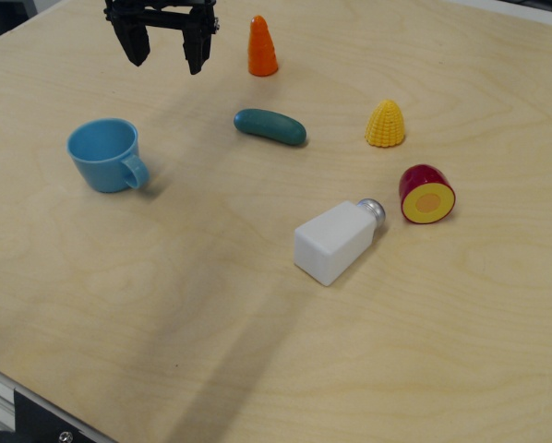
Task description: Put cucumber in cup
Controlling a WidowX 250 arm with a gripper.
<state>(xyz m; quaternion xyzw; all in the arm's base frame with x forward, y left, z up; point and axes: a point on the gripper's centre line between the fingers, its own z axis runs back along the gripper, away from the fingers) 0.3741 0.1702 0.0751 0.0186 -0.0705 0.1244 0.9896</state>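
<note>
The cucumber (270, 126) is a dark teal-green oblong lying flat on the wooden table (165, 305), near the middle back. The cup (107, 155) is light blue, upright and empty, at the left, its handle pointing right and toward the front. My gripper (166, 57) is black, open and empty, hanging at the top of the view, behind the cup and to the left of the cucumber, apart from both.
An orange carrot cone (262, 47) stands behind the cucumber. A yellow corn (385, 124) and a red-and-yellow cut fruit (426, 195) are at the right. A white salt shaker (339, 240) with a silver cap lies on its side in the middle. The table's front edge runs bottom left.
</note>
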